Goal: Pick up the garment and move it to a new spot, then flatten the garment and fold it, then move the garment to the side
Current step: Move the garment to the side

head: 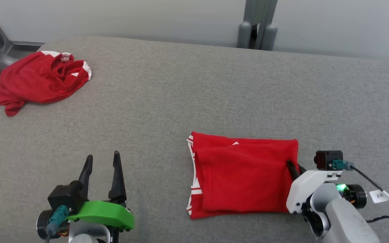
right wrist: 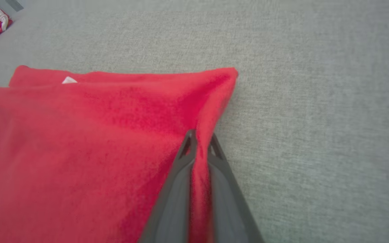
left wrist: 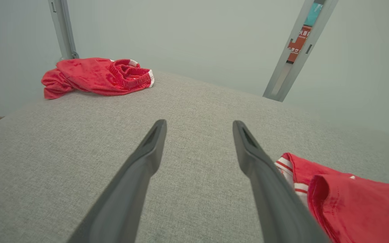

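Folded garment (head: pixel 243 175): red cloth, squared into a rough rectangle of stacked layers, lying flat on the grey surface (head: pixel 181 94). It sits towards the near edge, right of the middle. White striped trim shows along its left side, and a small white fleck at the far edge. In the left wrist view its trimmed corner (left wrist: pixel 356 202) lies just to the right of that arm's finger.

Right gripper (head: pixel 294 168): at the garment's right edge, about halfway along it. The right wrist view gives the detail. The two dark fingers are pressed together on a raised ridge of red cloth (right wrist: pixel 79 152), and fabric fills the narrow slot between them right up to the tips (right wrist: pixel 200 138). The garment's far right corner rises slightly ahead of the fingers. The rest of the cloth lies on the surface.

Left gripper (head: pixel 102 160): near the near edge, left of the middle, well apart from the folded garment. Its fingers stand apart with nothing between them, and bare grey fabric shows through the gap (left wrist: pixel 199 126).

Crumpled garment (head: pixel 41 82): a second red piece with white trim and a gathered waistband, heaped at the far left corner of the surface.

Beyond the far edge: pale wall and a grey metal post (head: pixel 257 23).
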Controlling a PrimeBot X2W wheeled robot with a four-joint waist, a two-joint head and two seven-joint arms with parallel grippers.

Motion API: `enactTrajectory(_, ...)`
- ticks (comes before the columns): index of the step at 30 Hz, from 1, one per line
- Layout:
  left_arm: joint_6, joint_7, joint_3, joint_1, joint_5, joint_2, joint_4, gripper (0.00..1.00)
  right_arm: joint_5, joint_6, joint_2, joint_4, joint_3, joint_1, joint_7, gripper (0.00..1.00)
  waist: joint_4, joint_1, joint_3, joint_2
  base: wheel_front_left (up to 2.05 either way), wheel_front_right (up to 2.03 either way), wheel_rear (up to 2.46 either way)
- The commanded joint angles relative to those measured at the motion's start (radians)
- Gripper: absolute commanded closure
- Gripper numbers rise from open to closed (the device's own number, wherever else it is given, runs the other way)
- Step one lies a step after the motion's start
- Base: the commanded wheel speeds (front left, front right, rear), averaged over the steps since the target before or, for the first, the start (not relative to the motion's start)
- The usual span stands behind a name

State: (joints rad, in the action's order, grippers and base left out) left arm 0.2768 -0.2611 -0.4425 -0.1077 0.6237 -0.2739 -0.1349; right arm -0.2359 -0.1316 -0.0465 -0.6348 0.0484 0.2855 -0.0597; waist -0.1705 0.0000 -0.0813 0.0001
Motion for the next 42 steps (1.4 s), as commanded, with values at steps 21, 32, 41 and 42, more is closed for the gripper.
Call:
enactTrajectory(21, -0.041, 0.035, -0.042, -0.159, -0.061, -0.001, 0.025, 0.00, 0.073, 0.002, -0.011, 0.087, -0.242, 0.147, 0.109, 1.00, 0.456, 0.0000, -0.193, -0.0001, 0.00, 0.00, 0.00)
enactTrajectory(32, -0.043, 0.053, -0.048, -0.189, -0.055, -0.008, 0.038, 0.00, 0.085, 0.002, -0.009, 0.039, -0.240, 0.233, 0.150, 1.00, 0.448, 0.0000, -0.222, -0.0001, 0.00, 0.00, 0.00)
enactTrajectory(41, -0.035, 0.052, -0.048, -0.189, -0.056, -0.015, 0.044, 0.00, 0.149, 0.002, -0.118, -0.046, -0.258, 0.366, 0.149, 1.00, 0.366, 0.0000, -0.229, -0.0001, 0.00, 0.00, 0.00)
enactTrajectory(42, -0.034, 0.052, -0.048, -0.188, -0.057, -0.016, 0.045, 0.00, 0.158, 0.002, -0.132, -0.053, -0.256, 0.380, 0.149, 1.00, 0.359, 0.0000, -0.231, -0.0001, 0.00, 0.00, 0.00)
